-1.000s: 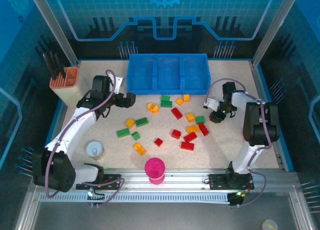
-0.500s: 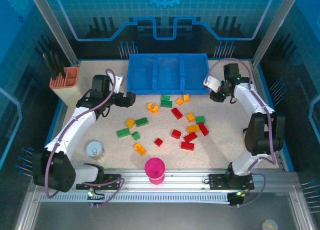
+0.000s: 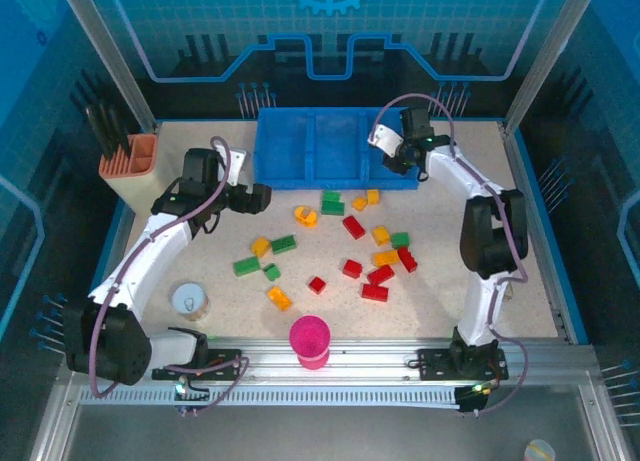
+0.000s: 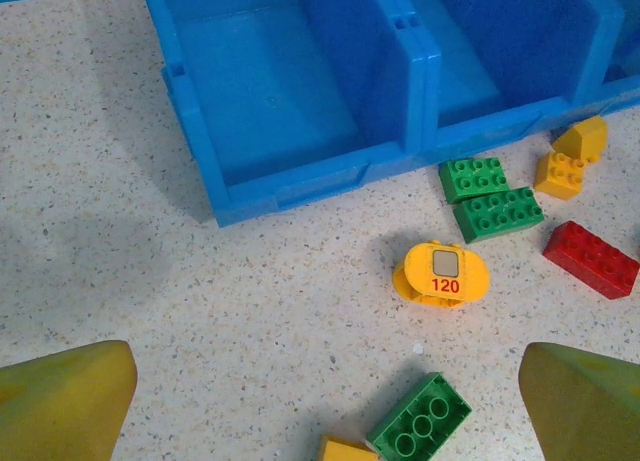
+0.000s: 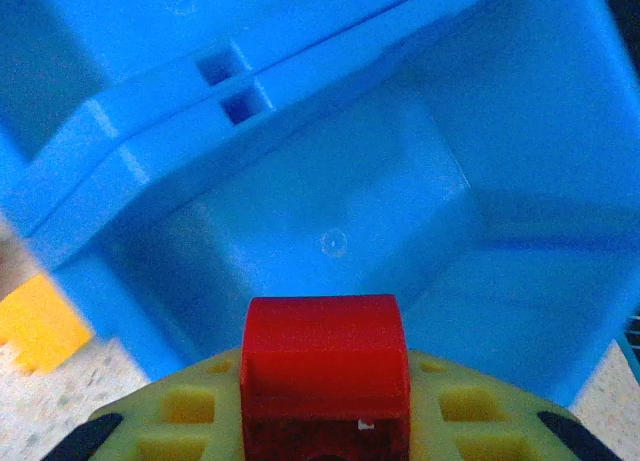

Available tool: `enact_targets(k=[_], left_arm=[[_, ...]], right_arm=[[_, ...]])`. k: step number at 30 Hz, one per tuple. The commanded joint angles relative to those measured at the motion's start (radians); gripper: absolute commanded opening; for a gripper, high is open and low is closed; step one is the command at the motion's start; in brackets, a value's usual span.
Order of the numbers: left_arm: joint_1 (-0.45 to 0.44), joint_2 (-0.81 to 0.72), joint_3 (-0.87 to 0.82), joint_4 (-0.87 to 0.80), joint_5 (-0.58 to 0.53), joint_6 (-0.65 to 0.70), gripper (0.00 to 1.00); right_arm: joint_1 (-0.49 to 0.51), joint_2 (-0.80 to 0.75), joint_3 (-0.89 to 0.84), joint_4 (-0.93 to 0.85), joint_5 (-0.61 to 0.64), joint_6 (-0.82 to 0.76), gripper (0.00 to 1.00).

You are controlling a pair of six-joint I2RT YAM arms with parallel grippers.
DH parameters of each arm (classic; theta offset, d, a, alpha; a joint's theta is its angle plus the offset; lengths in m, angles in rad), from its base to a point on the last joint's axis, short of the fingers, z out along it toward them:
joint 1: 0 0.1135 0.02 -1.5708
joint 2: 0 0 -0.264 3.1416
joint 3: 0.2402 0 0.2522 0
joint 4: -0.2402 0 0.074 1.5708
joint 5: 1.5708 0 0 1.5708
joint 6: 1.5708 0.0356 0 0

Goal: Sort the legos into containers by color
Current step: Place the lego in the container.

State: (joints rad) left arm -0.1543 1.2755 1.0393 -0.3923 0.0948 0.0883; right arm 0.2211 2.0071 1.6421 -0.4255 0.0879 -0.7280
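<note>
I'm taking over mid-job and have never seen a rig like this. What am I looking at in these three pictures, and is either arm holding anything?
Two robot arms are bolted at the table's near edge. The overhead picture shows everything; the other two come from a camera on each wrist. Red, green and orange-yellow bricks lie loose before a blue three-compartment tray. The left gripper is open above the bricks, holding nothing. The right gripper is shut on a red brick, above the tray's right compartment.

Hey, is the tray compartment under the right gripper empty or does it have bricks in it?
Empty, as far as shows: bare blue compartment floor beneath the red brick in the right gripper.
</note>
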Motion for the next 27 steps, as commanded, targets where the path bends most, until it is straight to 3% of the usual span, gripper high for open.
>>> enact_targets(k=[1,8,15,17,24,27], left_arm=[[0.002,-0.018,0.031,-0.02,0.014,0.022,0.99],[0.002,-0.023,0.031,-0.026,-0.001,0.028,0.99],[0.002,-0.022,0.038,-0.031,0.001,0.027,0.99],[0.002,-0.021,0.042,-0.033,0.004,0.025,0.99],[0.002,-0.025,0.042,-0.025,0.012,0.024,0.99],[0.002,-0.028,0.044,-0.026,0.006,0.017,0.99]], right_arm=[[0.012,0.068,0.075,0.053,0.065,0.056,0.24],[0.02,0.174,0.149,0.015,0.072,0.118,0.31],[0.026,0.13,0.126,0.019,0.064,0.134,0.59],[0.03,0.097,0.116,0.005,0.063,0.143,0.63],[0.103,-0.042,0.066,-0.081,0.236,0.28,0.65],[0.145,-0.08,0.048,-0.224,0.284,0.416,0.64]])
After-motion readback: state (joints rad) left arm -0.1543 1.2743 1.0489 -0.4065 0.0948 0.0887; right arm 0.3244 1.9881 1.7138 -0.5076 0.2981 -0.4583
